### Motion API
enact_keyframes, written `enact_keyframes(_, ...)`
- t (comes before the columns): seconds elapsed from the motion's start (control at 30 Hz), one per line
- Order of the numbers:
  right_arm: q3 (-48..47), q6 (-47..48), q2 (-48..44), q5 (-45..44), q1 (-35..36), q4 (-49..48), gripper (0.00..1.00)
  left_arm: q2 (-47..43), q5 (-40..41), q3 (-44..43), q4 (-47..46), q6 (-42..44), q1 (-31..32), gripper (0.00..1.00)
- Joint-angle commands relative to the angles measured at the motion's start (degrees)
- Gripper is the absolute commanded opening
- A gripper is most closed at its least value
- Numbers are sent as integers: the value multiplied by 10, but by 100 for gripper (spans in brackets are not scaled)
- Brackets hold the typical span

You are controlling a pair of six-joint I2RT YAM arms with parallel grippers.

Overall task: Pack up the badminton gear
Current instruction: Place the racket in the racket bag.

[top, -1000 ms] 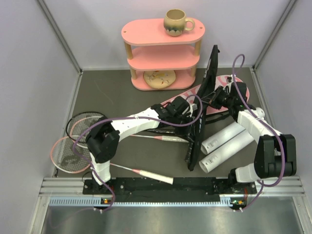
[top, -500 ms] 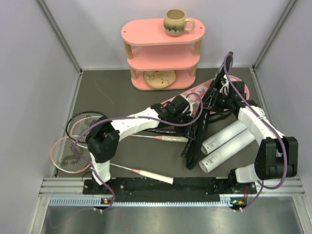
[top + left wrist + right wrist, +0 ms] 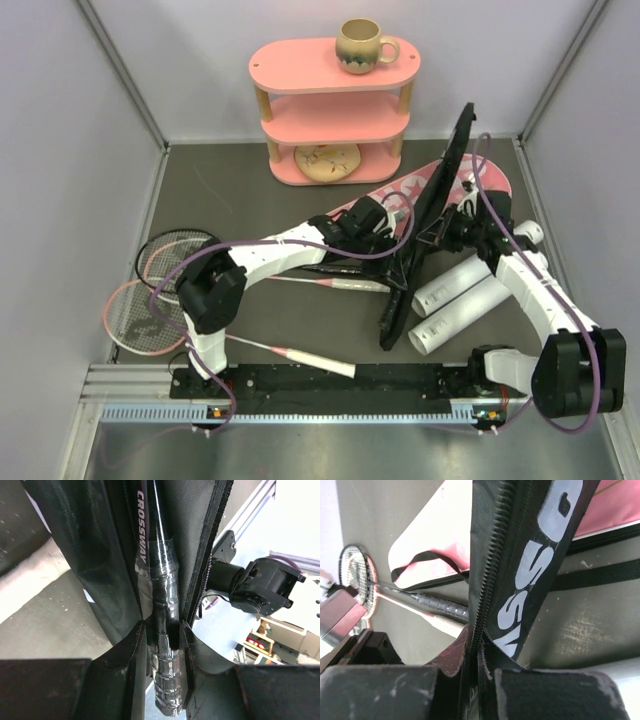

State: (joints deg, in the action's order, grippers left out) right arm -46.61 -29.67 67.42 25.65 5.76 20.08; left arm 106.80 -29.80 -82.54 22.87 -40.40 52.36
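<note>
The black CROSSWAY bag [image 3: 455, 150] stands on edge, right of centre, over the pink racket bag [image 3: 470, 180]. My left gripper [image 3: 385, 215] reaches into the bag. In the left wrist view it [image 3: 165, 640] is shut on a black racket handle [image 3: 167, 625] between the bag's walls [image 3: 90, 555]. My right gripper [image 3: 447, 228] is shut on the bag's zipper edge [image 3: 480, 595] and holds it up. Two white tubes [image 3: 460, 290] lie right of the bag. Three rackets [image 3: 150, 300] lie at the left. I see no shuttlecocks.
A pink three-tier shelf [image 3: 335, 110] stands at the back with a beige mug [image 3: 360, 45] on top. Two white racket handles [image 3: 310, 357] reach toward the near rail and the bag's foot. The pink bag [image 3: 435, 545] and a black-handled racket [image 3: 442, 607] show under my right gripper.
My right gripper has moved toward the near rail with the bag's edge. The raised flap now stands further right. My left gripper has stayed in place.
</note>
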Motion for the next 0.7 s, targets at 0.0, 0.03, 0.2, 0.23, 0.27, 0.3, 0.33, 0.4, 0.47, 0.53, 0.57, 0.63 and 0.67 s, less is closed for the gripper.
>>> enact_keyframes(0.0, 65, -102, -40, 137, 12, -105, 0, -10, -3, 14, -219, -68, -12, 0)
enact_keyframes(0.03, 72, -110, -45, 142, 12, -112, 0, -4, 13, 14, -219, -69, -11, 0)
enact_keyframes(0.2, 65, -75, -34, 106, 8, -61, 0, 31, 103, -12, -187, -53, -1, 0)
enact_keyframes(0.23, 54, -57, -21, 95, 8, -15, 0, 51, 111, -23, -179, -40, 2, 0)
enact_keyframes(0.27, 37, -42, -18, 62, 8, 3, 0, 64, 98, -47, -166, -33, 3, 0)
enact_keyframes(0.3, 30, -15, -15, 44, 9, 21, 0, 75, 88, -55, -149, -27, 2, 0)
enact_keyframes(0.33, 18, -4, -15, 28, 9, 46, 0, 85, 70, -57, -155, -25, 1, 0)
enact_keyframes(0.4, -1, 30, -12, -18, 9, 82, 0, 75, 66, -36, -174, -27, 3, 0)
enact_keyframes(0.47, -39, 58, -8, -79, 9, 150, 7, 58, 65, -23, -199, -29, 3, 0)
enact_keyframes(0.53, -68, 81, -18, -119, 10, 185, 28, 49, 63, -23, -201, -30, 4, 0)
enact_keyframes(0.57, -78, 87, -28, -158, 9, 217, 33, 47, 59, -22, -205, -35, 4, 0)
enact_keyframes(0.63, -113, 95, -38, -196, 10, 254, 44, 39, 49, -17, -217, -47, 3, 0)
enact_keyframes(0.67, -124, 94, -43, -212, 10, 268, 48, 38, 48, -10, -240, -51, 3, 0)
